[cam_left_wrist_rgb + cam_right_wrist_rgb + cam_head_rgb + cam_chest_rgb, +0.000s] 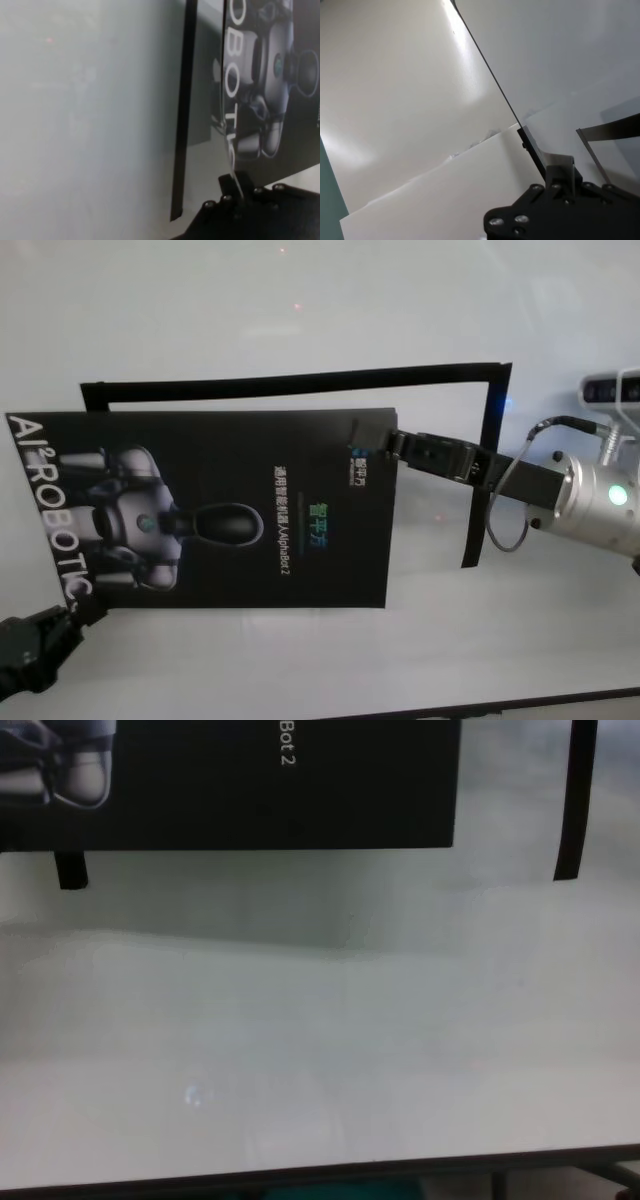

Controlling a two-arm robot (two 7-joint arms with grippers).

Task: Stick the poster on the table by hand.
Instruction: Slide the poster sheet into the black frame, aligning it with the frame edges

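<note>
The poster is a black glossy sheet with a grey-white robot picture and white lettering. It is held over the white table by two opposite ends. My left gripper is shut on its corner by the "ROBOTIC" lettering. In the left wrist view the poster's edge runs into the jaws of the left gripper. My right gripper is shut on the opposite edge. The right wrist view shows the poster's pale underside and the right gripper pinching its edge. The poster's lower edge shows in the chest view.
Narrow black strips lie on the table as part of a frame: one along the far side, one at the right, one beside the left gripper. A short strip end shows under the poster. The table's dark near edge is close.
</note>
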